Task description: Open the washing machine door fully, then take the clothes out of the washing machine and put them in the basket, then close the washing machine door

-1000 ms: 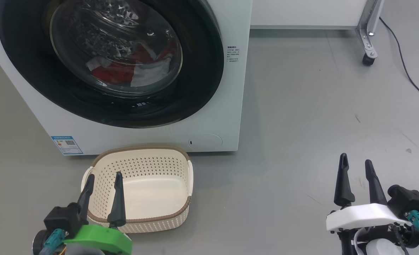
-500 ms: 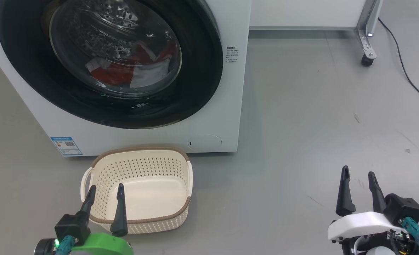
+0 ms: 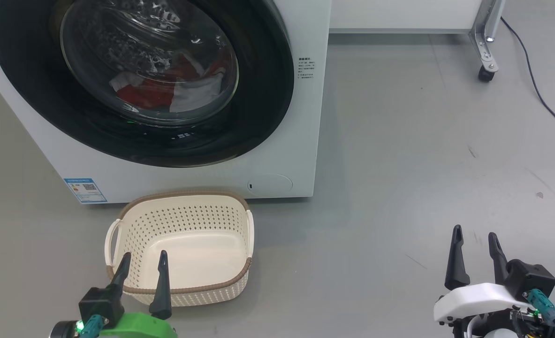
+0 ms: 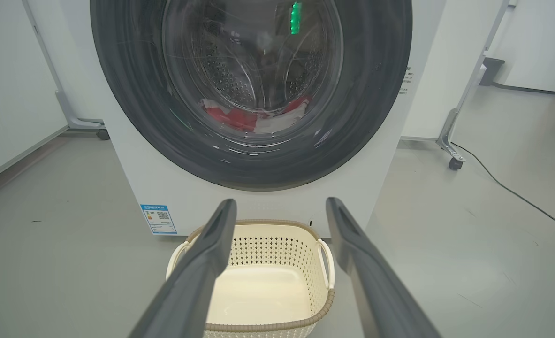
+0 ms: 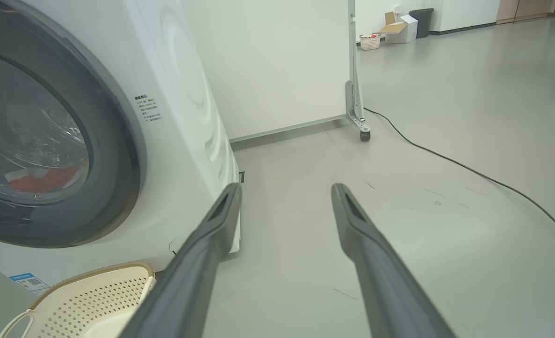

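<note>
Left gripper (image 3: 145, 256): jaws spread wide and empty, fingers pointing at the washing machine (image 3: 305, 141), tips over the near rim of the basket (image 3: 183, 194). Right gripper (image 3: 474, 232): likewise spread and empty, over bare floor (image 3: 399, 188), well apart from the basket.

We note the washing machine door (image 3: 258, 108) lies shut, flush with the front panel and facing us. The clothes (image 3: 150, 96) sit behind its glass, heaped low in the drum, red with white patches.

Basket stands upright on the floor just in front of the washer, below the door, empty. Its handles sit at left and right, and its longer side appears to run along the washer front. Blue label (image 3: 85, 189) sits at the washer's lower left corner.
</note>
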